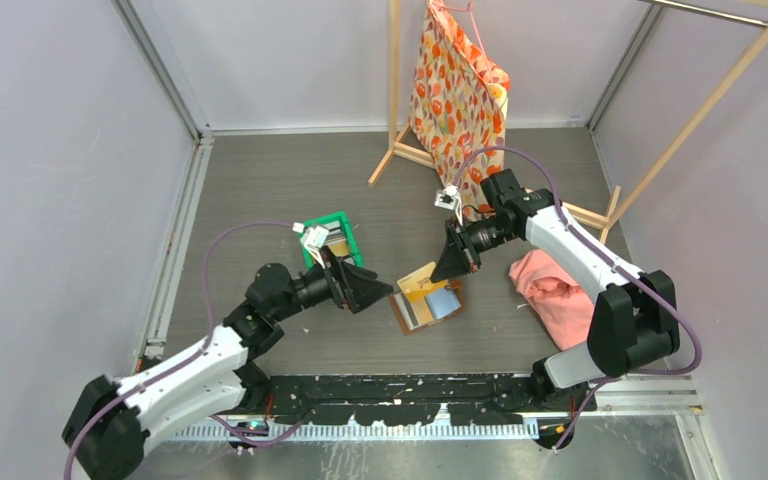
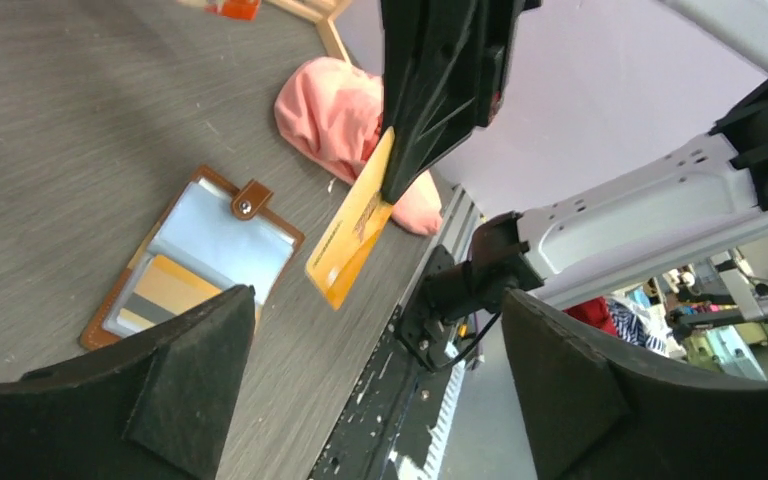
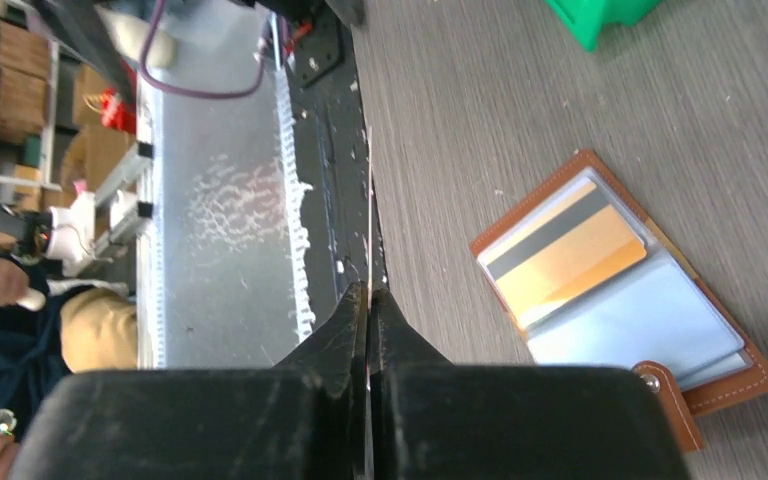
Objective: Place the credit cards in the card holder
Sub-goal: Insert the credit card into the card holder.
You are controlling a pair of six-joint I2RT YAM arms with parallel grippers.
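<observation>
- Slip: my right claw [image 3: 368,300] pinches the gold card [image 2: 350,235] by one edge; it may twist above the card holder [image 2: 222,243].
- Left claw [image 1: 375,290] gapes empty nearby; collision possible.

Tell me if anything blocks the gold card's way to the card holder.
Nothing visible does. The right gripper holds the gold card in the air close to the open card holder, with nothing between them. The open left gripper stands at the holder's side.

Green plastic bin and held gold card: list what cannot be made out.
- Top view: contents of the green plastic bin, partly covered by the left gripper.
- Left wrist view: print on the thin tan-gold plastic card, blurred.
- Right wrist view: that card's face, seen edge-on.
</observation>
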